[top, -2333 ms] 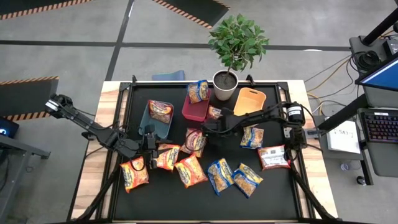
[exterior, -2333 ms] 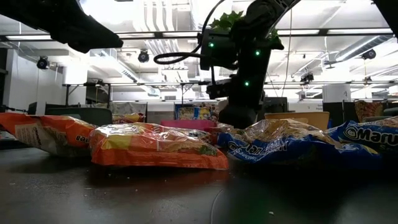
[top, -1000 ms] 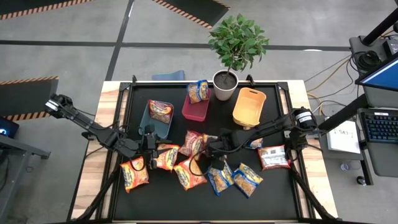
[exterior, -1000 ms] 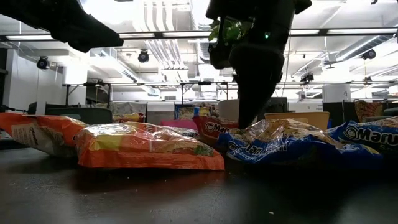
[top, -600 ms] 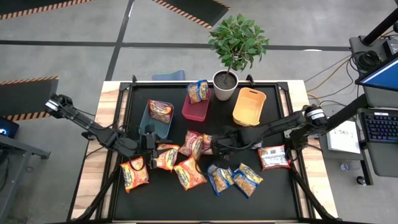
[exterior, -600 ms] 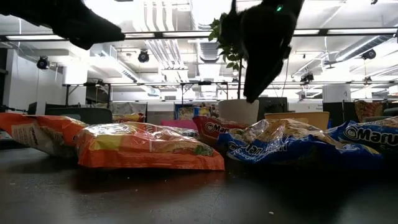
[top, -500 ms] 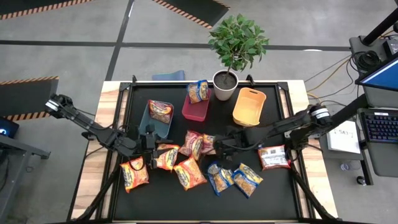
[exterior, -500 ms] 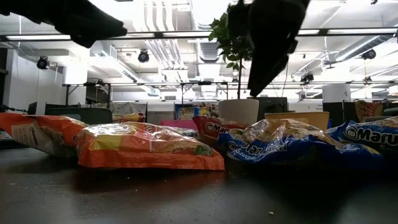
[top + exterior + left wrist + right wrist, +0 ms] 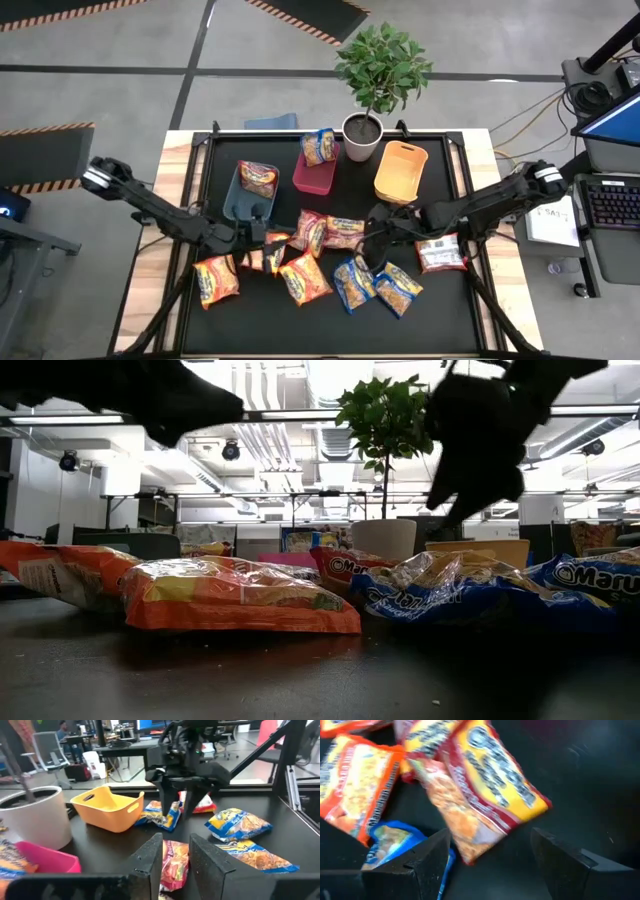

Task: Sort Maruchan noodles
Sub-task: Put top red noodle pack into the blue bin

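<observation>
Though partly hidden, blue packet [image 9: 470, 592] apparently reads "Maru"

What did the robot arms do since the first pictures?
The right end effector drew back from the bins toward the table's right and hangs open, with a red packet now lying free before it. The left end effector crept toward the middle. The three bins and the plant stayed put.

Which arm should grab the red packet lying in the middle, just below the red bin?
Left, probably. The left gripper hangs open right beside the red packet, which shows between its fingers. The right gripper sits farther off, over the blue packets.
</observation>
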`<state>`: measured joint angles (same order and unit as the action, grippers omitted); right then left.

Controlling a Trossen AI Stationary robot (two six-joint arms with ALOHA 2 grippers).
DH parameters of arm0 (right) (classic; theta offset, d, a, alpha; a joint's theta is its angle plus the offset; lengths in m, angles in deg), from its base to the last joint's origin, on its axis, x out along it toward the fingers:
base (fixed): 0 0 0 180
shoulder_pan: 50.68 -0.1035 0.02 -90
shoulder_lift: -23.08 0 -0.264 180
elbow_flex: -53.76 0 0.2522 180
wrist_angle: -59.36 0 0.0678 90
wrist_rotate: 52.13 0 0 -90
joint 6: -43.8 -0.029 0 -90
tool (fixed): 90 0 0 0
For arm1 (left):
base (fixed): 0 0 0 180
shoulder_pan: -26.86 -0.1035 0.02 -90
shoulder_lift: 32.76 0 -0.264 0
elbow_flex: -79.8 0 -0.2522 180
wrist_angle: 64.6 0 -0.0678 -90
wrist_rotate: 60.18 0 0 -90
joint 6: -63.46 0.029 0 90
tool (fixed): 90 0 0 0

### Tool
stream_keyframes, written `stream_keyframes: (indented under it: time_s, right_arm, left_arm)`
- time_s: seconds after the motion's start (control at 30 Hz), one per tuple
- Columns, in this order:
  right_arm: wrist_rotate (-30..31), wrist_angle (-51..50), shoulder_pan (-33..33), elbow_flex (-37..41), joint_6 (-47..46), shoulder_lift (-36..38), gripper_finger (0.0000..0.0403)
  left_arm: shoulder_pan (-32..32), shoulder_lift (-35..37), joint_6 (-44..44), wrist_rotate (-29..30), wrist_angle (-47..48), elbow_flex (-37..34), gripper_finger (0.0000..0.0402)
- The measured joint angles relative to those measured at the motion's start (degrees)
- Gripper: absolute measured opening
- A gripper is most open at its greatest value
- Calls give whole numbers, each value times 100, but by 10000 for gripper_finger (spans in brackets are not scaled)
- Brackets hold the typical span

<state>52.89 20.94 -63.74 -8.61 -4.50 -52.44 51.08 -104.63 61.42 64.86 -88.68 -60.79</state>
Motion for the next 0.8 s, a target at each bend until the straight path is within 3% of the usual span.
stream_keyframes:
  time_s: [0.23,0.47,0.63,0.8]
  right_arm:
    - [6,11,94,416,-469,183,260]
    - [181,386,57,429,-74,-90,251]
    - [233,1202,59,428,399,-582,211]
    - [365,1600,72,427,531,-1126,148]
  left_arm:
    - [-511,-1027,23,-753,-80,637,76]
    - [-678,-1723,219,-762,-67,1050,76]
    - [-707,-1817,-48,-763,-82,1092,76]
    - [-767,-1718,-867,-771,-57,1029,76]
